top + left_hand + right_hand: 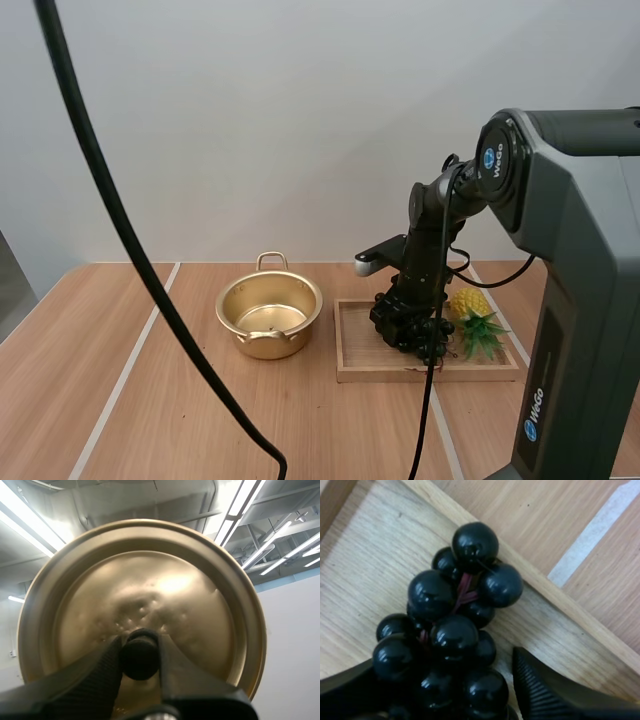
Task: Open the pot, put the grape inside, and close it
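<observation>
The grapes are straddled on the wooden tray by the open right gripper while the lid is clamped by its knob in the left gripper; if only outer berries are pinched, the bunch may be dropped.

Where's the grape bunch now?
The grape bunch lies in the wooden tray, right of the open pot in the high view, beside a pineapple; the right gripper flanks it, fingers open.

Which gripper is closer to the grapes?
Right. The right gripper is down in the tray, its open fingers either side of the grapes. The left gripper is shut on the lid knob, with no grapes near it.
</observation>
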Robot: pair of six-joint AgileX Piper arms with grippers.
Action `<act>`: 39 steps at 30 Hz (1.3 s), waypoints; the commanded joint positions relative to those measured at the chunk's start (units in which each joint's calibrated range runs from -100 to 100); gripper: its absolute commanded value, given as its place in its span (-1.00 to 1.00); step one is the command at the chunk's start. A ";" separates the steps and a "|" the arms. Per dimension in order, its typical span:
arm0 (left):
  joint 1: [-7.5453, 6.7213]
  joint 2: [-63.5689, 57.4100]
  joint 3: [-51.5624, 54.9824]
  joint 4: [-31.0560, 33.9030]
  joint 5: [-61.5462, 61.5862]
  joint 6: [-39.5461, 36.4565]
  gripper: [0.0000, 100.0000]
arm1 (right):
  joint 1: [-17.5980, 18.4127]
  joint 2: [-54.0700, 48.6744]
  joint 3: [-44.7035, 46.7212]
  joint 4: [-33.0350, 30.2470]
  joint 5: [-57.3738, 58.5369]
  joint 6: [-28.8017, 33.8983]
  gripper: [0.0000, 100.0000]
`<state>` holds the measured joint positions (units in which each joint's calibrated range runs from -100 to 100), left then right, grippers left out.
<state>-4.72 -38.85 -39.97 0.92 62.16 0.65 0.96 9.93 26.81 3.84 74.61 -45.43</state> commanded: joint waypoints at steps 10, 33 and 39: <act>-0.16 0.12 -0.23 0.57 -2.60 0.16 -1.00 | 0.02 0.10 -0.46 -2.16 1.50 1.08 -1.00; -0.16 0.12 -0.23 0.57 -4.14 0.17 -1.00 | 0.02 -30.68 -0.74 -2.04 2.28 0.92 -1.00; -0.16 -0.01 -0.23 0.57 -4.71 0.17 -1.00 | 0.02 -34.89 -4.73 3.24 4.27 -1.06 -1.00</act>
<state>-4.72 -38.85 -39.97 0.92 60.28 1.04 0.96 -23.02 24.19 4.07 77.23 -45.10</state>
